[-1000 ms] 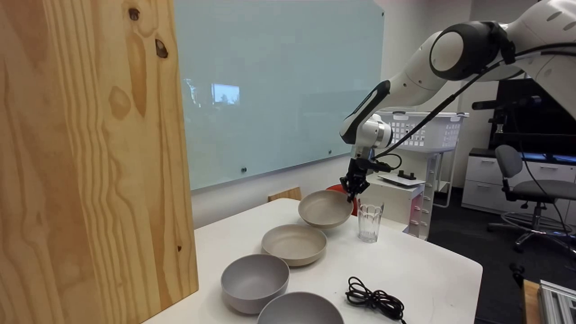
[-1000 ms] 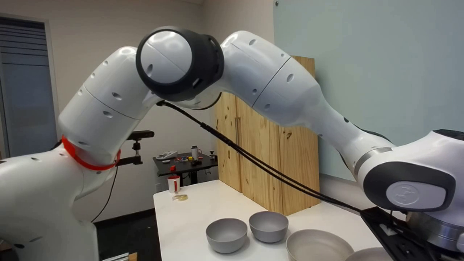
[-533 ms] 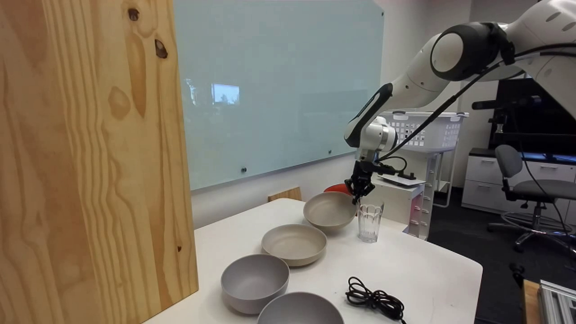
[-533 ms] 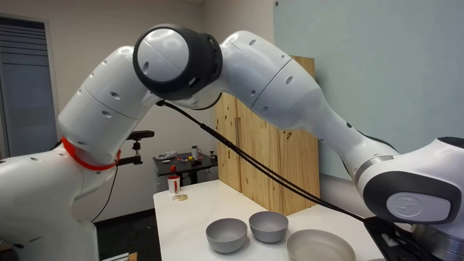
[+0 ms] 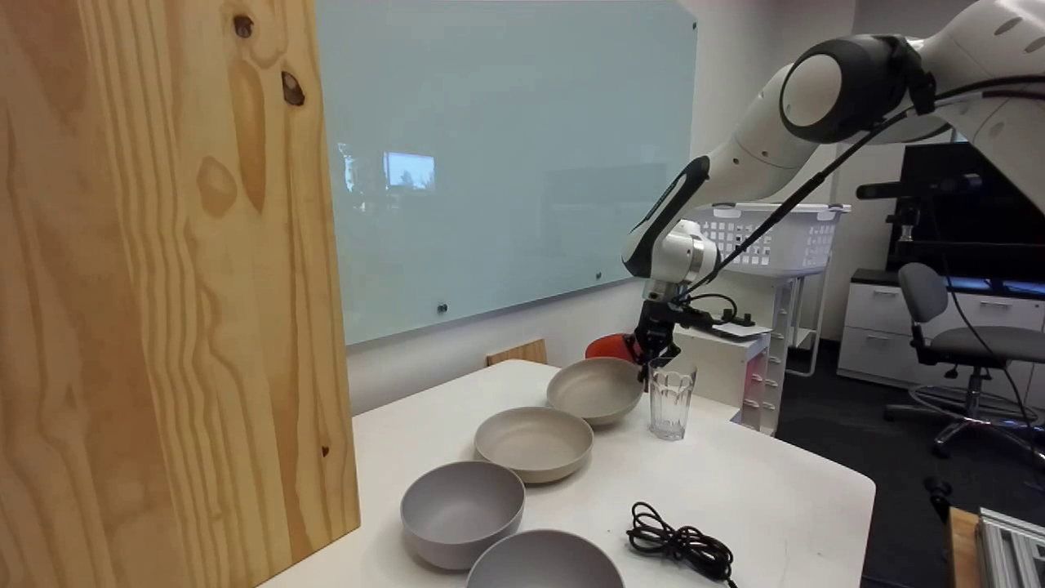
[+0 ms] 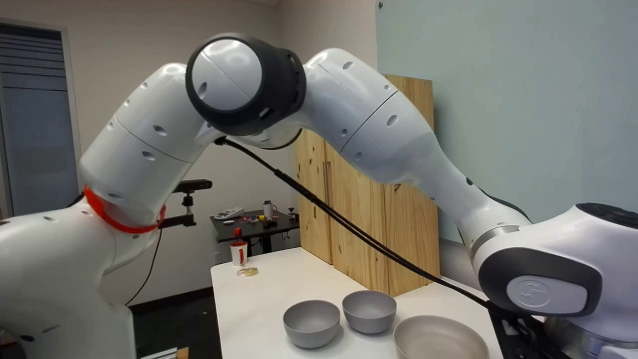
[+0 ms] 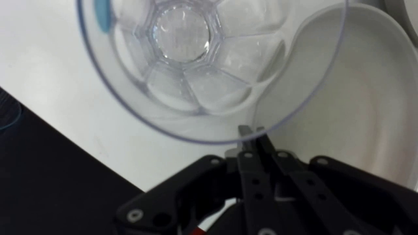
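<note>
Pinching with the gripper (image 7: 252, 132), clamped on the rim of a beige bowl (image 7: 352, 98) at two o'clock from the tips in the wrist view, presumably using that thin edge for purchase, while pointing down beside a clear glass (image 7: 209, 62) at eleven o'clock.

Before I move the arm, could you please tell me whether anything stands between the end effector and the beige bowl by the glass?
Nothing visible does: the end effector is closed on the beige bowl at its rim. The clear glass stands close beside them.
</note>
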You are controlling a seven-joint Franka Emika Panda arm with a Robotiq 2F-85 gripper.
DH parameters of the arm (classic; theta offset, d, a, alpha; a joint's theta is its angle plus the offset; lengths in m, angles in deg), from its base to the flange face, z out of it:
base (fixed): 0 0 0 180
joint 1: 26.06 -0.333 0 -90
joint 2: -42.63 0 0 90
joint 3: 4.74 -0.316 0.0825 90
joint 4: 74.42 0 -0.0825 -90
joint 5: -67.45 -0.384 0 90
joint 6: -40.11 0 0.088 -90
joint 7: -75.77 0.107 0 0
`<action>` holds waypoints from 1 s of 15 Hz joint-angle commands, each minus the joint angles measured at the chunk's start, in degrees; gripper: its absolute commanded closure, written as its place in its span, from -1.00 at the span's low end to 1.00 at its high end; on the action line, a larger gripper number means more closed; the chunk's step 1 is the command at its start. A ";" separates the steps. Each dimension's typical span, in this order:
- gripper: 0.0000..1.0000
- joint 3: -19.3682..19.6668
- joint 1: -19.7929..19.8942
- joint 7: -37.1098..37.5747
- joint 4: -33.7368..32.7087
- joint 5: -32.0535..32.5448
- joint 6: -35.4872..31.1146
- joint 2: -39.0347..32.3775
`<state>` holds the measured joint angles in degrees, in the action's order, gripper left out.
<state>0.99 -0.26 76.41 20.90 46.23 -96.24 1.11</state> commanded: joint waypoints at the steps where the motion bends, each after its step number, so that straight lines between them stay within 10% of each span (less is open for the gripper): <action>1: 0.51 0.49 -2.45 2.96 5.03 -0.84 -2.53 2.94; 11: -0.91 2.00 -7.37 6.80 5.20 1.83 -3.77 5.25; 15: -1.00 3.22 -12.07 10.60 2.38 6.45 -2.36 7.06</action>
<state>2.67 -8.62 82.95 23.81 49.20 -99.99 6.47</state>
